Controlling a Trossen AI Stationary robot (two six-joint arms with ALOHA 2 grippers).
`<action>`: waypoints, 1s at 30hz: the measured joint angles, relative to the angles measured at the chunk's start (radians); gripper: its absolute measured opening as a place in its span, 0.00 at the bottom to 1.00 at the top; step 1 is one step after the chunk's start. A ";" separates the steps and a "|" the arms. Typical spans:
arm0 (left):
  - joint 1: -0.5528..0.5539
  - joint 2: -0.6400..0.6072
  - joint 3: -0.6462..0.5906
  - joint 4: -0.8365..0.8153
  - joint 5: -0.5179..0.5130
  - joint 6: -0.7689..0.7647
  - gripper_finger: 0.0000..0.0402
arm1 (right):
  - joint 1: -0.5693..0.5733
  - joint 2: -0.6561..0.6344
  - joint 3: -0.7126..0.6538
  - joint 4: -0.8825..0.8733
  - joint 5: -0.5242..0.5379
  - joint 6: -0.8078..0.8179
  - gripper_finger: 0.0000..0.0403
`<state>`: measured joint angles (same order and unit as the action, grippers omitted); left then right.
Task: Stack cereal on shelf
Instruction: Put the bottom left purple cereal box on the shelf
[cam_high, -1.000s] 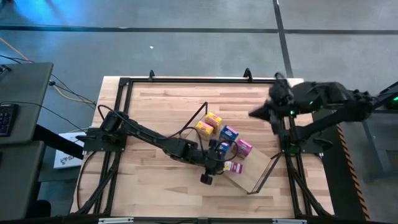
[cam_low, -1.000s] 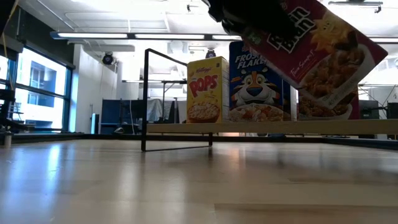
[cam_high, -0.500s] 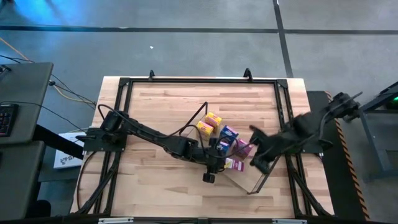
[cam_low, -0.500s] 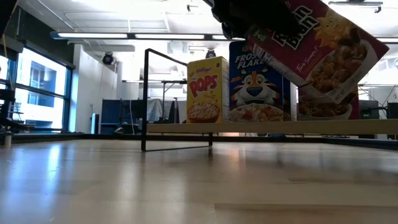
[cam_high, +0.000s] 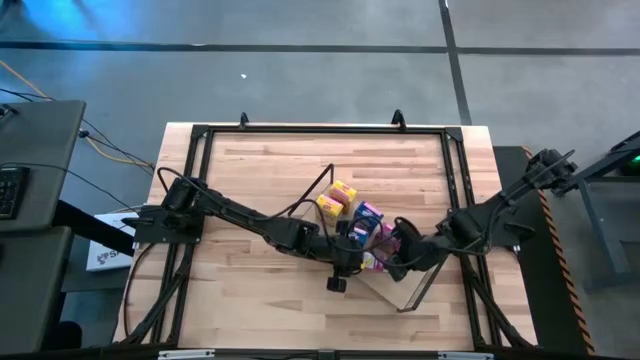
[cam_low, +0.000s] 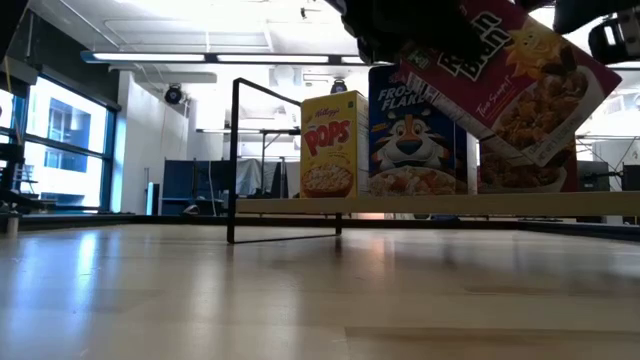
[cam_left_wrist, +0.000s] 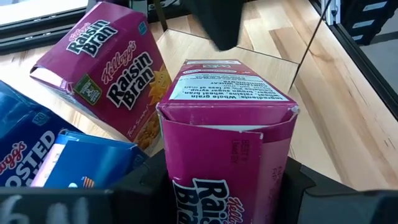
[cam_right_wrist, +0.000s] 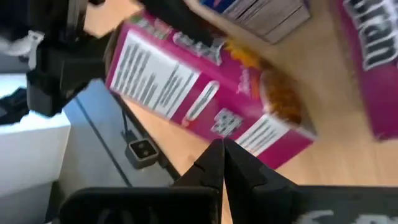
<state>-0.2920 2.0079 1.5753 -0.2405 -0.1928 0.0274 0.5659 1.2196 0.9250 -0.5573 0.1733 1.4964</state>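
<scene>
My left gripper (cam_high: 347, 262) is shut on a pink Raisin Bran box (cam_left_wrist: 227, 134), seen tilted in the low view (cam_low: 510, 80). My right gripper (cam_right_wrist: 222, 146), shut, points at that box's side (cam_right_wrist: 186, 87) from the table's right. On the light-wood shelf board (cam_high: 397, 287) with black wire ends stand two yellow boxes (cam_high: 336, 197) and two blue ones (cam_high: 364, 222). A second pink box (cam_left_wrist: 106, 81) leans there too. In the low view the Pops (cam_low: 333, 145) and Frosted Flakes (cam_low: 410, 140) boxes stand upright on the board (cam_low: 300, 205). My left gripper pinches the pink box between its two fingers (cam_left_wrist: 149, 180), one on each broad side, near one end (cam_left_wrist: 217, 186). It comes from above. The box is lifted clear of the table and slants down from its held end (cam_low: 430, 45). My right gripper's shut fingertips (cam_right_wrist: 214, 152) stand at the held box's long edge (cam_right_wrist: 249, 134); I cannot tell whether they touch it.
Black frame rails run around the butcher-block table (cam_high: 250, 300). The shelf's wire end frames (cam_high: 425, 280) (cam_low: 236, 160) rise close to both grippers. Bare tabletop lies toward the near and far left.
My right arm has swung from the table's far right corner down and toward the middle. Its gripper now sits beside the pink box held by my left gripper. The left gripper and its box have stayed almost in place.
</scene>
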 joint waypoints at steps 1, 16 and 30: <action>0.000 0.000 0.000 0.000 0.000 0.002 0.40 | 0.000 -0.001 -0.004 0.002 0.010 0.006 0.00; 0.000 0.000 0.000 0.024 0.000 -0.024 0.40 | 0.000 -0.001 -0.007 0.004 0.024 -0.004 0.00; 0.006 0.000 -0.008 0.013 0.000 -0.024 0.40 | 0.000 0.022 -0.007 0.001 0.031 -0.005 0.00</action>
<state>-0.2859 2.0075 1.5669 -0.2274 -0.1926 0.0038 0.5655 1.2417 0.9184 -0.5566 0.2043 1.4918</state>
